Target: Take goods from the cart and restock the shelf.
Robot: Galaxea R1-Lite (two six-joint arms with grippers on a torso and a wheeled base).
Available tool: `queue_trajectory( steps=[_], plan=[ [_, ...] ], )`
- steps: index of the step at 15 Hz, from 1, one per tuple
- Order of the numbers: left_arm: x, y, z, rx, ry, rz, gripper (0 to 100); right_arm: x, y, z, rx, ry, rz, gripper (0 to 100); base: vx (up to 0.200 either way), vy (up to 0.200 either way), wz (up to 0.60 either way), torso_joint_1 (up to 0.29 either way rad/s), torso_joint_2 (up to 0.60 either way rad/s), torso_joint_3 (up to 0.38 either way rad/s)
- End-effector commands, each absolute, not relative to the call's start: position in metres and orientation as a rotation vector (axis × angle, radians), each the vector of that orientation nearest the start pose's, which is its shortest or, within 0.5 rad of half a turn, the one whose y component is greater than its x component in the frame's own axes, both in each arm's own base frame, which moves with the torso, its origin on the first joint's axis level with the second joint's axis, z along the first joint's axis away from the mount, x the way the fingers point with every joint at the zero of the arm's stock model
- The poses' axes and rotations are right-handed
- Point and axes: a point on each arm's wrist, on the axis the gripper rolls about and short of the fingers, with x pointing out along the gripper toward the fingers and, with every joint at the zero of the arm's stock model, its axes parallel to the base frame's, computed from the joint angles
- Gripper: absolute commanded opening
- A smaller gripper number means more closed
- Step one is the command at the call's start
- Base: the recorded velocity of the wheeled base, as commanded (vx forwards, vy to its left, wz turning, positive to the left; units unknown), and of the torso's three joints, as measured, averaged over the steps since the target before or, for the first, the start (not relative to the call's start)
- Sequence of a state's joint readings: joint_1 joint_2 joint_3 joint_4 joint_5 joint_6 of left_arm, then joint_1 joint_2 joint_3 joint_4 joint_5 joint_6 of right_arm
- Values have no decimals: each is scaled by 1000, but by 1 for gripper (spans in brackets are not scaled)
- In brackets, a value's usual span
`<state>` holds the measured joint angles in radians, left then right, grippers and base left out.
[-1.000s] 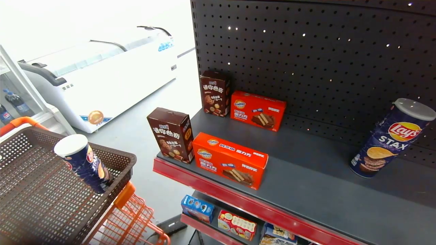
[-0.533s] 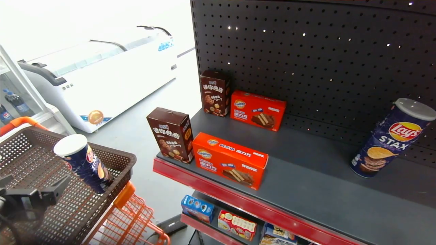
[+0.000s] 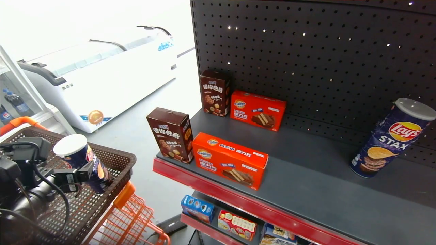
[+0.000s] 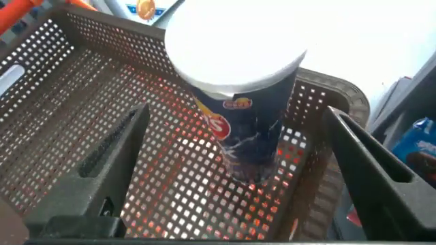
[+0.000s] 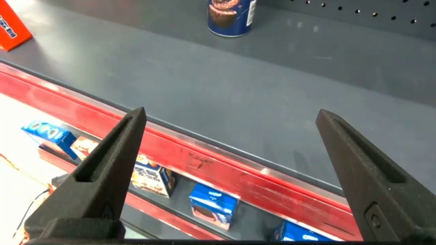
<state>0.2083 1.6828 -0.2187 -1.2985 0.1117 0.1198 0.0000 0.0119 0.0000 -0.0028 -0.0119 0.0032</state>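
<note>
The left gripper (image 4: 235, 119) hung released, its jaws wide on either side of the chip can (image 3: 77, 154). That can stood in the cart's brown basket (image 3: 117, 172), in the corner nearest the shelf's red front lip (image 3: 238, 200), to the lip's left and lower than it. No finger touched the can. Whether it leaned on the basket wall could not be told.

The likeliest failure looked like a tip. The fingers sat around the can's middle, below the white lid, so if one pad met the can first it could shove the can against the mesh or roll it flat. The finger on the lip side had little room and might have caught the basket rim as the jaws closed. A smooth round can also risked slipping from a weak or off-centre squeeze. A hard push might even have set the cart rolling away from the lip.

The right gripper (image 5: 231, 116) was also spread open and held nothing, held back in front of the shelf. Just behind the lip's left end stood a brown cookie box (image 3: 172, 134) and an orange wafer box (image 3: 230, 160). A low carry over the lip could have knocked either down. Well behind the lip, by the pegboard (image 3: 306, 51), stood a second chip can (image 3: 391, 139).
</note>
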Motion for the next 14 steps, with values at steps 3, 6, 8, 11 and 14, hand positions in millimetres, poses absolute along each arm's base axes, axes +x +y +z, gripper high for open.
queue_trajectory(
  steps=[3,6,8,11,14],
  plan=[
    [259,58,72,91,263,315,100,-22,0,76,3,9,-12,100,0,0,0,0,0,0],
    [274,62,70,88,207,319,100,-22,0,76,3,9,-12,100,0,0,0,0,0,0],
    [276,62,67,86,211,321,100,-22,0,76,3,9,-12,100,0,0,0,0,0,0],
    [283,70,66,70,196,343,100,-22,0,76,3,9,-12,100,0,0,0,0,0,0],
    [294,73,74,34,124,347,0,-22,0,76,3,9,-12,100,0,0,0,0,0,0]
  ],
)
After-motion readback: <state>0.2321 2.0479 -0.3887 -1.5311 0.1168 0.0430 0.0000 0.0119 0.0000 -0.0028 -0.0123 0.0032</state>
